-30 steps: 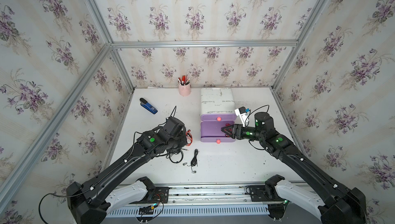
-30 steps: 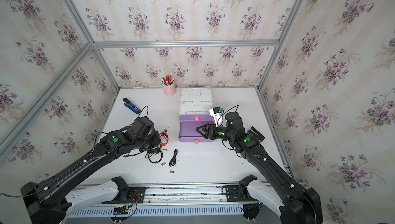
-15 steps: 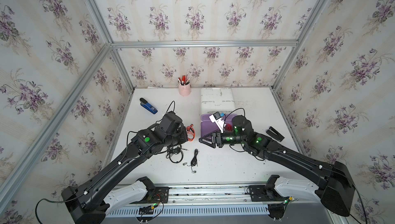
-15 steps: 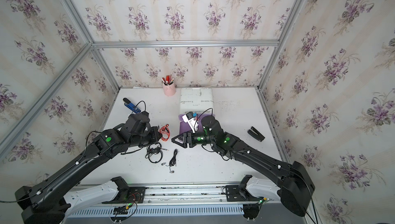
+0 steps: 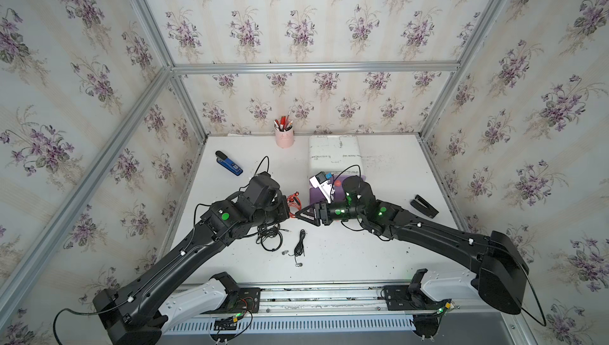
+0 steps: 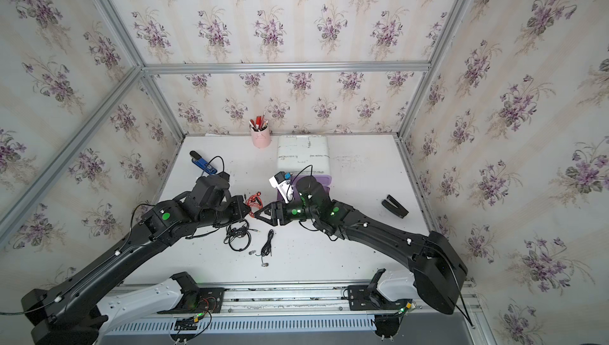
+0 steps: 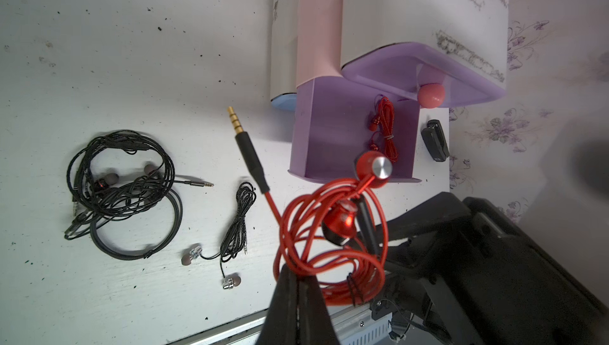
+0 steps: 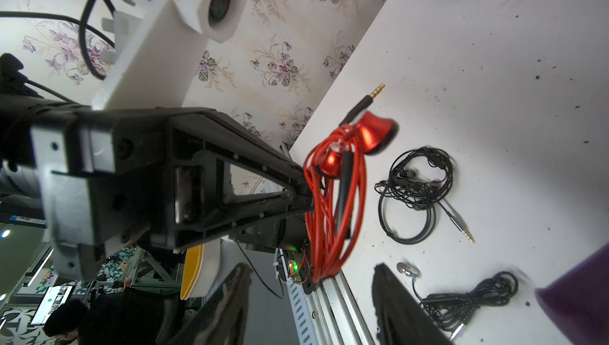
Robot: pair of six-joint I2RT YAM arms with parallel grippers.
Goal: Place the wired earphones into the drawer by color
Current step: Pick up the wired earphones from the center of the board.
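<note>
The left hand (image 7: pixel 298 280) is clamped tight on the coiled red earphones (image 7: pixel 329 228). It holds them clear of the bench (image 5: pixel 379 254) near its middle, just off the front of the open purple drawer (image 7: pixel 329 135). The left arm reaches in from the front-left corner, the right arm from the front-right. The right hand (image 5: pixel 298 214) lies level, tip to tip with the left, jaws apart. The red coil hangs just ahead of the gap, though whether a finger touches the cable is hard to tell.

The drawer unit (image 5: pixel 333 155) sits by the back edge, a second red bundle (image 7: pixel 384 126) inside its open drawer. Toward the front edge lie a black earphone tangle (image 7: pixel 122 175) and a smaller black set (image 7: pixel 239 224), apart. A pink pen cup (image 5: pixel 284 136) stands at the back edge and a blue stapler (image 5: pixel 229 163) lies near the left edge. A black clip (image 5: pixel 425 206) lies near the right edge, with open bench around it.
</note>
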